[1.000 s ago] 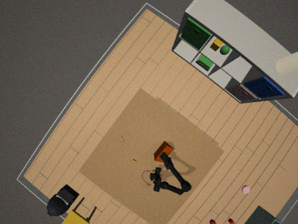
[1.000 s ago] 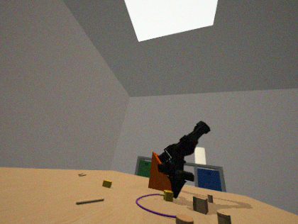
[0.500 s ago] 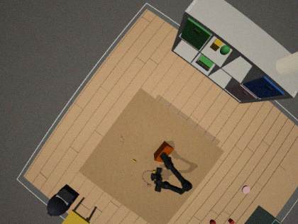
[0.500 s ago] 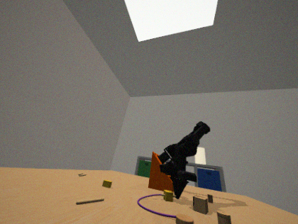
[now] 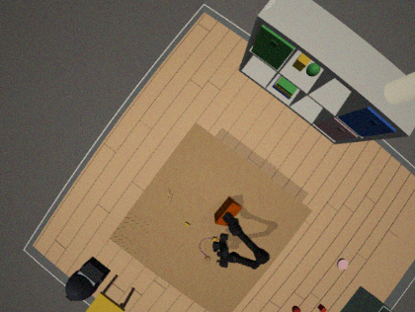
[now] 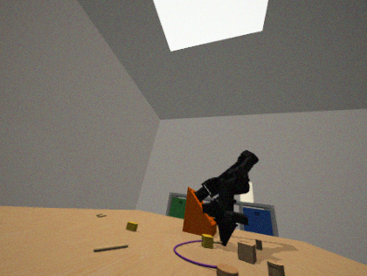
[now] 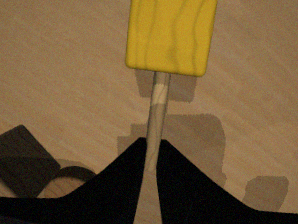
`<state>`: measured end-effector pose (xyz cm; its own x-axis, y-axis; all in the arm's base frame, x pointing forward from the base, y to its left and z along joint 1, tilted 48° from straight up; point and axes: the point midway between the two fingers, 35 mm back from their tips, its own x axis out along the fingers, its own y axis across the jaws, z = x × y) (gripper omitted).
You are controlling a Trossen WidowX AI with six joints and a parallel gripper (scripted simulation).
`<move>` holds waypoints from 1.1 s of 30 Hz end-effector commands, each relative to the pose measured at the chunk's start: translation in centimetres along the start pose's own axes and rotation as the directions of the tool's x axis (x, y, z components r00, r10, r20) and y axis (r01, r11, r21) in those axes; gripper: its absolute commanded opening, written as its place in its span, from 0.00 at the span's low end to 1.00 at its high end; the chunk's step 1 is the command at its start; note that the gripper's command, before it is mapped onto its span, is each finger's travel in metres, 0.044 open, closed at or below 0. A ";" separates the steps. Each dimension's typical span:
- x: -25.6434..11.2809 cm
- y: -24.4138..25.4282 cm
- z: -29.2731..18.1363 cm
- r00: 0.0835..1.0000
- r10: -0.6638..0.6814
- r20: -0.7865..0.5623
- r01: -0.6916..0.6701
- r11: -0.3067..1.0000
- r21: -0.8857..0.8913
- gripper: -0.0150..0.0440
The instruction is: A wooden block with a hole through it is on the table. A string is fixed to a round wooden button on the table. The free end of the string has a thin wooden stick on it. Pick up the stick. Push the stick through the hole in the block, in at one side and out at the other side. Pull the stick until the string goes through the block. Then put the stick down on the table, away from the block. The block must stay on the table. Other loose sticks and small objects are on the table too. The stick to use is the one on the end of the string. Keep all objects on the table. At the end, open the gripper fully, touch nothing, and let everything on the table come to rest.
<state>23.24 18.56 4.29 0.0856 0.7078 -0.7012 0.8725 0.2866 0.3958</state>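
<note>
The yellow block (image 5: 214, 239) (image 6: 207, 241) (image 7: 170, 37) stands on the table. The thin wooden stick (image 7: 159, 100) comes out of its near side in the wrist view. My gripper (image 7: 151, 145) (image 6: 225, 244) is shut on the stick near its free tip, low over the table, with a short gap to the block. The purple string (image 6: 176, 251) (image 5: 200, 245) curves from the block's other side to the round wooden button (image 6: 227, 269) (image 5: 207, 258). The string is out of the wrist view, and the inside of the hole is hidden.
An orange wedge (image 5: 228, 209) (image 6: 197, 218) stands by the arm's base. Brown blocks (image 6: 246, 251) (image 7: 25, 160) stand near the gripper. A loose stick (image 6: 111, 248) and a smaller yellow piece (image 6: 132, 226) (image 5: 187, 224) lie farther off.
</note>
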 end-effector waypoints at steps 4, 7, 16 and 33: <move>0.0 -0.2 -1.0 1.000 0.001 0.001 -0.001 1.000 0.002 0.25; 0.0 -0.2 -1.4 1.000 0.002 0.000 -0.002 1.000 0.002 0.25; -0.2 -0.2 -2.6 1.000 0.010 -0.002 -0.010 1.000 0.002 0.25; -0.4 -0.5 -5.0 1.000 0.026 -0.002 -0.025 1.000 0.004 0.25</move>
<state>20.86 21.12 7.20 0.1083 0.7180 -0.6875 0.8698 0.2665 0.4153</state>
